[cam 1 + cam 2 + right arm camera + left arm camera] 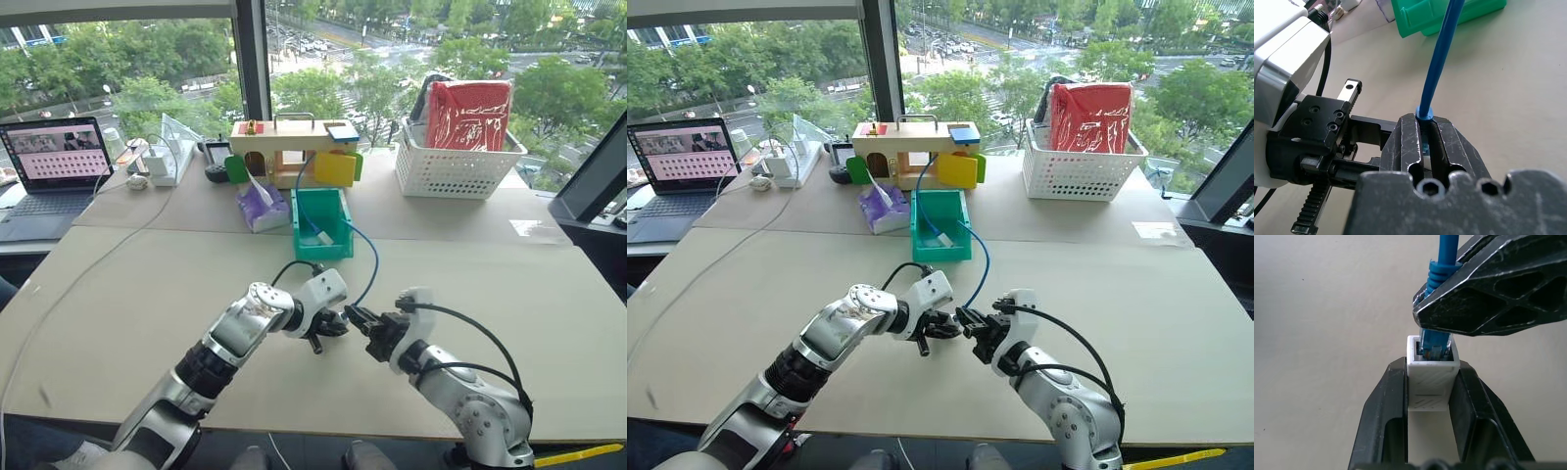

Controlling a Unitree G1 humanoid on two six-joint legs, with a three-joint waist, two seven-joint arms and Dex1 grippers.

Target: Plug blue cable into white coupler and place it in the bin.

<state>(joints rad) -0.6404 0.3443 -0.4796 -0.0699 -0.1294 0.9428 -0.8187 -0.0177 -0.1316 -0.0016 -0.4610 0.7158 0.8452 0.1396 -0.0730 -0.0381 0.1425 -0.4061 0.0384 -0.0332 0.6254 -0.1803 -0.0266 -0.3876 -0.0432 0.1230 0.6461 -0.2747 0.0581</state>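
The left gripper [1431, 396] was closed on the white coupler [1431, 377], its two black fingers [1382, 421] pressed against the block's opposite sides so the socket faced outward, toward the other arm. That grip kept the small block steady and its opening clear. The right gripper [1426, 147] was shut tight on the blue cable [1437, 63] just behind the plug, at the ribbed boot, which gave it a stiff hold close to the tip for pushing. In the left wrist view the plug sat inside the mouth of the socket; whether it had gone fully home could not be told.

Both arms met low over the tan table [118, 323], tip to tip, so the plug lined up with the socket. From the right gripper the cable rose and curved away across the table to the green bin [321, 217], where its far end lay inside. The bin stood well apart from the grippers, in front of a wooden toy box [286, 147]. Beyond that were a white basket [453, 168] holding a red bag, and an open laptop [49, 166] on the left.

No brand, label or legible writing could be made out on the coupler, cable or bin.
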